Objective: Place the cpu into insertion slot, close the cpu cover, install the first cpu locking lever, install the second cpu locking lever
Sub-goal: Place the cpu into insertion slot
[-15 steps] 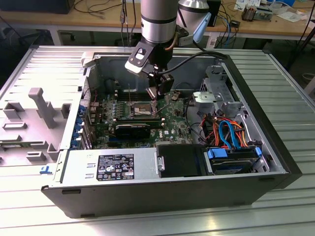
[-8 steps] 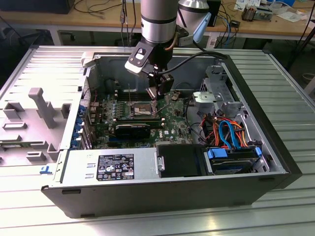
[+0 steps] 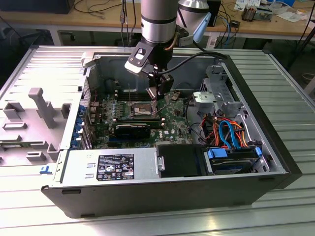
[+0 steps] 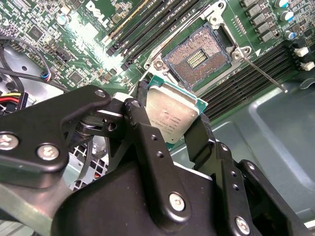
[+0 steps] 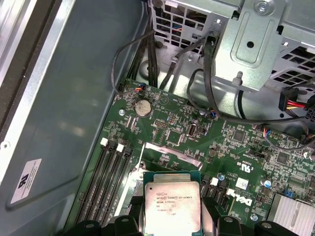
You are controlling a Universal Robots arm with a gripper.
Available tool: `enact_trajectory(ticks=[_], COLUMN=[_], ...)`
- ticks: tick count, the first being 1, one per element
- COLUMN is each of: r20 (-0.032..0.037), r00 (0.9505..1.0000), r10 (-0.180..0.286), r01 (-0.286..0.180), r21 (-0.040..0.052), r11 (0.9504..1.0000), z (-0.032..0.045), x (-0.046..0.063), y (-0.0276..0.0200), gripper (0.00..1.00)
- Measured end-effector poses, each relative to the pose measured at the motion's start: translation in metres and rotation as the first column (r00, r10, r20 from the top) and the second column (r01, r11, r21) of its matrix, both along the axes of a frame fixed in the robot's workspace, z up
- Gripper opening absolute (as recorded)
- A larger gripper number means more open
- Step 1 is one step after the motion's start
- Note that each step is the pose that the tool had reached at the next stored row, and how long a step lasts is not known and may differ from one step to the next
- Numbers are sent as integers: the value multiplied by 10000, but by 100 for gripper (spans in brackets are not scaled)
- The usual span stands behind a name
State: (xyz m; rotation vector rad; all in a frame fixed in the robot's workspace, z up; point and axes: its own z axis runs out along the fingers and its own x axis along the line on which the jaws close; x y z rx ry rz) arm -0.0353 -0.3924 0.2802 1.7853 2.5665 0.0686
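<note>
**Chip held above the open socket.** The jaws are clamping the cpu by two opposite edges. The black fingers are pressing on its green border and leaving the silver-grey lid bare, so the jaws are standing only as wide as the chip itself.

In the exterior view the arm is reaching down into the open computer case, with its tool hanging just above the motherboard. In the second wrist view the chip is hovering near the insertion slot, apart from it and not yet seated. The slot is lying uncovered with its field of contacts exposed. A thin locking lever is lying swung out across the memory slots. In the first wrist view the lid is facing the camera above the board.

**Handling.** The chip is probably behaving as a light, stiff, thin plate that is not going to flex in the grip. Its smooth metal lid is likely offering little friction, so the edges of the green carrier are the sounder place to take hold, as is being done here. The underside and the socket's fine contacts are the fragile parts. Any tilt, sliding or pressure while the chip is meeting the slot is risking bent contacts, so a level, gentle hold appears essential.
</note>
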Motion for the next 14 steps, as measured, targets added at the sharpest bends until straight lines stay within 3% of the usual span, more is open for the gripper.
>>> enact_trajectory(ticks=[14], r20=[1], r00=[10000], r10=[-64], r01=[64], r21=[0], r11=[10000], z=[-1], x=[0], y=[0], gripper=[55])
